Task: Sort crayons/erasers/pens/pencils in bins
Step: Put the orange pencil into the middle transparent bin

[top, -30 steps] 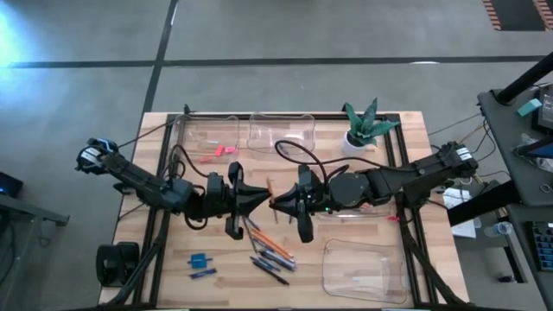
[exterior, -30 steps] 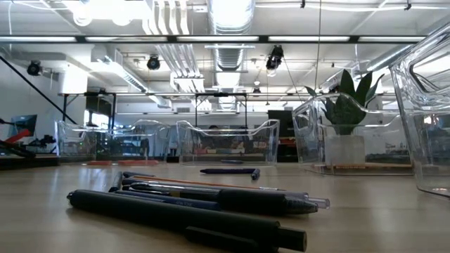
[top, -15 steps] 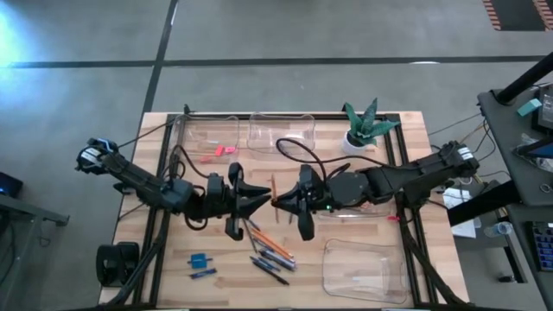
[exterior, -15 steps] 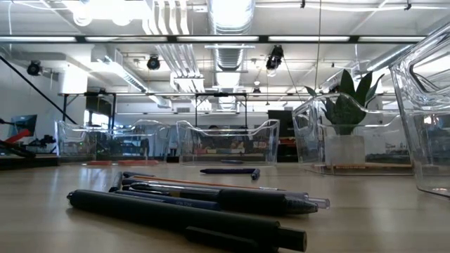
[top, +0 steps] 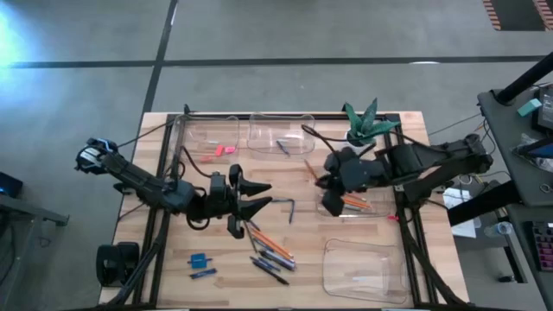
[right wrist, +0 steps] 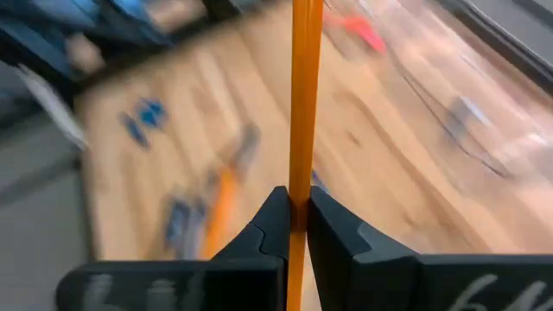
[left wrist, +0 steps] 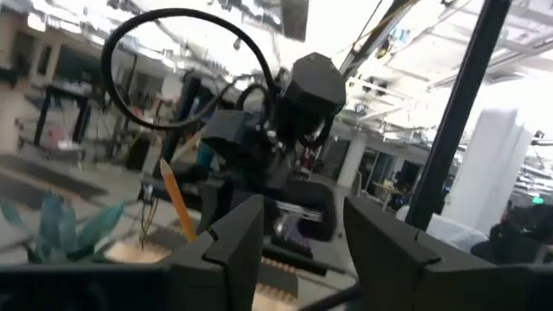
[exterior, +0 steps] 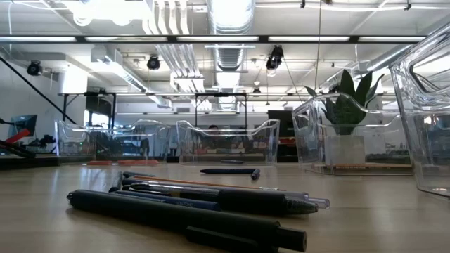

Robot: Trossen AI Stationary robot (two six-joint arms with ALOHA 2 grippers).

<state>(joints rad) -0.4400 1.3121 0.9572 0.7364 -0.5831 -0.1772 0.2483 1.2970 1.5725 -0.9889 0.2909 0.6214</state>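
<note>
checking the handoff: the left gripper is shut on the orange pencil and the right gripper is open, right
No, the sides are swapped. The right wrist view shows the right gripper shut on the orange pencil, and the high view shows it at the table's right with the pencil sticking out. The left gripper is open and holds nothing, as the left wrist view shows.

No words, labels, brand names, numbers or signs could be read in any view; nothing on the counter, the clear bins, the pens or the room behind carried legible print.
</note>
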